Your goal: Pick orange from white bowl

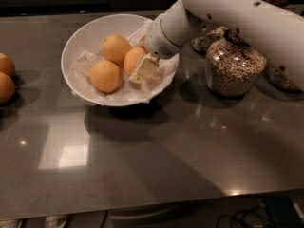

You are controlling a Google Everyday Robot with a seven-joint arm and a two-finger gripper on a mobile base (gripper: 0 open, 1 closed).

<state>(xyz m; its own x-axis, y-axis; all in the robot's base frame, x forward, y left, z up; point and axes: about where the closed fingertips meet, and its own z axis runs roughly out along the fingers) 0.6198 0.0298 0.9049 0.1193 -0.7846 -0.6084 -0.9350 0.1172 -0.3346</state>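
The white bowl point(78, 42), lined with crumpled white paper, stands at the back left of the dark table. It holds three fruits. Two paler ones lie at the back point(116, 49) and the front left point(105, 76). The deeper orange point(132, 60) lies at the bowl's right side. My gripper point(137, 63) reaches down into the bowl from the right and is closed around this orange. One pale finger point(142, 70) lies against its front right side. The other finger is hidden behind the fruit. The white arm covers the bowl's far right rim.
A glass jar of grains point(235, 68) stands just right of the bowl, with another jar point(209, 39) behind it and more items at the far right point(280, 77). Two oranges point(5, 75) lie at the table's left edge. The table's front edge runs along the bottom.
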